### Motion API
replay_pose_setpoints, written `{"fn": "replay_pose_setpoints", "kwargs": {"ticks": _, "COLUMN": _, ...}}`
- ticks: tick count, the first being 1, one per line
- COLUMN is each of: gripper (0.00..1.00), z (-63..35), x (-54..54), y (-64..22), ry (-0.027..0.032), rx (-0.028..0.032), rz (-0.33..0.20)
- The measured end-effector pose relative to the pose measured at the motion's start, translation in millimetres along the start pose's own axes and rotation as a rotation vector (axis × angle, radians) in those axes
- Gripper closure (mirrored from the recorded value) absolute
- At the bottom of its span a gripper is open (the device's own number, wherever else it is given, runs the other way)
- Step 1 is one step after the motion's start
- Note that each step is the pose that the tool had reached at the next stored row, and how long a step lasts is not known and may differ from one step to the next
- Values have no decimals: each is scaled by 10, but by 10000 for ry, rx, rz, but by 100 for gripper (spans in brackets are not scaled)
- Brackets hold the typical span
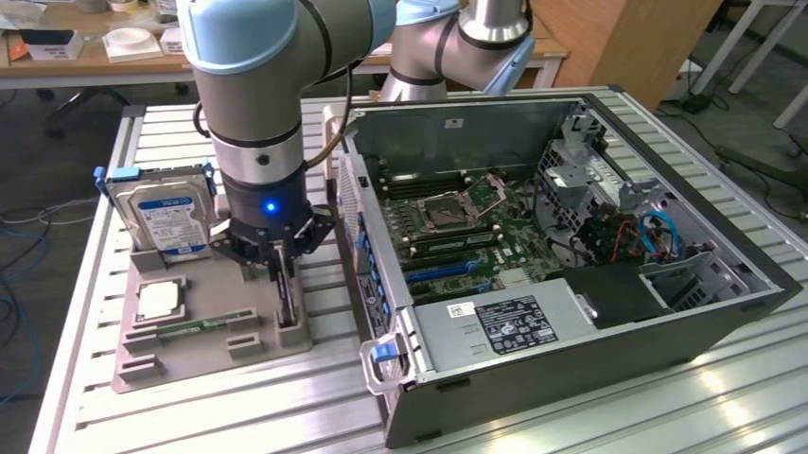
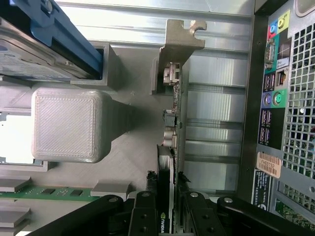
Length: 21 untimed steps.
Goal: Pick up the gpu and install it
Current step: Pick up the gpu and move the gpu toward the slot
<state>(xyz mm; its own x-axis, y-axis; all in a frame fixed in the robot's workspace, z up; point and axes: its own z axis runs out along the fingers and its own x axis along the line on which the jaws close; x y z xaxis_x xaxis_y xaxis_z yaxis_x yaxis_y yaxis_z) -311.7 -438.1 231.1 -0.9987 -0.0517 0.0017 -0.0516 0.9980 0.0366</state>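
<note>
Where the slatted worktop (image 1: 253, 416) starts at the exterior view's left, a gray tray (image 1: 208, 364) lies flat on it. A hard drive (image 1: 165, 213) stands upright in the tray's far left corner (blue label towards the camera). Nearer the camera a square processor (image 1: 158, 300) lies in its recess, and just to its right a memory stick (image 1: 202, 326) lies in a groove.

Further right, the arm (image 1: 253, 104) comes straight down over the tray's right edge, a blue light lit above the claw (image 1: 275, 257). The claw sits astride the gpu (image 1: 288, 303), which stands on edge in a slot along that side of the tray, just beside the case (image 1: 569, 378). From the wrist view the gpu is seen edge-on, running away from the claw, with its silver bracket (image 2: 179, 37) at the far end. The claw has closed on the gpu.

Right of the tray, the open case lies on its side. Inside it are the motherboard (image 1: 467, 222), a power supply (image 1: 499, 326) at the near end and blue cables (image 1: 663, 236) at the far right.
</note>
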Motion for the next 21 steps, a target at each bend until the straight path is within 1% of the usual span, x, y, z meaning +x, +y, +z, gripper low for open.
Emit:
{"fn": "replay_pose_setpoints", "kwargs": {"ticks": 5, "gripper": 74, "z": 0, "x": 0, "y": 0, "ry": -1, "rx": -1, "rz": 0}}
{"fn": "replay_pose_setpoints", "kwargs": {"ticks": 8, "gripper": 74, "z": -32, "x": 0, "y": 1, "ry": 0, "rx": -76, "rz": -2}}
{"fn": "replay_pose_setpoints", "kwargs": {"ticks": 10, "gripper": 74, "z": -63, "x": 0, "y": 3, "ry": 0, "rx": -94, "rz": 1}}
{"fn": "replay_pose_setpoints", "kwargs": {"ticks": 13, "gripper": 74, "z": -81, "x": 0, "y": 3, "ry": 0, "rx": -121, "rz": 0}}
{"fn": "replay_pose_setpoints", "kwargs": {"ticks": 18, "gripper": 74, "z": -133, "x": 1, "y": 5, "ry": -4, "rx": -197, "rz": 0}}
{"fn": "replay_pose_setpoints", "kwargs": {"ticks": 21, "gripper": 74, "z": -176, "x": 1, "y": 7, "ry": -4, "rx": -209, "rz": 7}}
